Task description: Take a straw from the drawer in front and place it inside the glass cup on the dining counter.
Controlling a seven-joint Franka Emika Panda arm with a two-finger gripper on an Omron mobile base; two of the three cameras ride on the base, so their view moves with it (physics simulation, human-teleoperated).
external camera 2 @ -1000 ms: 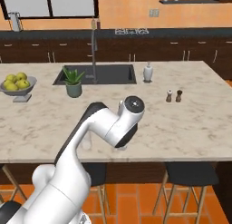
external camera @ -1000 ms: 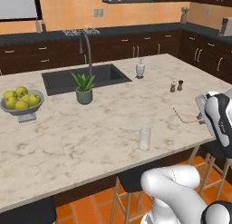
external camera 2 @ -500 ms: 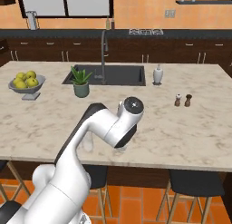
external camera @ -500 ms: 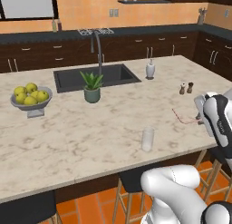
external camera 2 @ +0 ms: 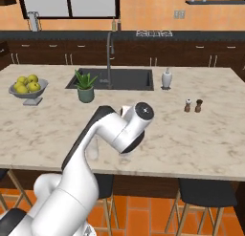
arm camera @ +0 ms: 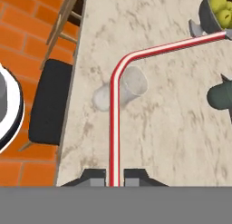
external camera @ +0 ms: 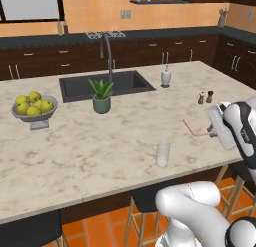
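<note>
My gripper (arm camera: pixel 114 178) is shut on the straw (arm camera: pixel 115 128), a thin red and white striped tube that runs up between the fingertips and bends toward the upper right. The glass cup (arm camera: pixel 120 90) stands on the dining counter (arm camera: pixel 172 128) just behind the straw's bend, near the counter's stool-side edge. From the left base view, the gripper (external camera: pixel 214 133) hovers at the right over the counter (external camera: pixel 100 151) with the straw (external camera: pixel 194 133) sticking out to the left, and the cup (external camera: pixel 162 153) stands to its lower left. The drawer is out of view.
On the counter are a fruit bowl (external camera: pixel 34 108), a potted plant (external camera: pixel 101 97), a dark sink (external camera: pixel 107 84) with its tap, a white soap bottle (external camera: pixel 165 76) and salt and pepper shakers (external camera: pixel 205 97). Stools (arm camera: pixel 50 105) stand along the near edge.
The whole picture has drifted a little to the right, so the base has moved. The arm has begun to move, still holding the straw.
</note>
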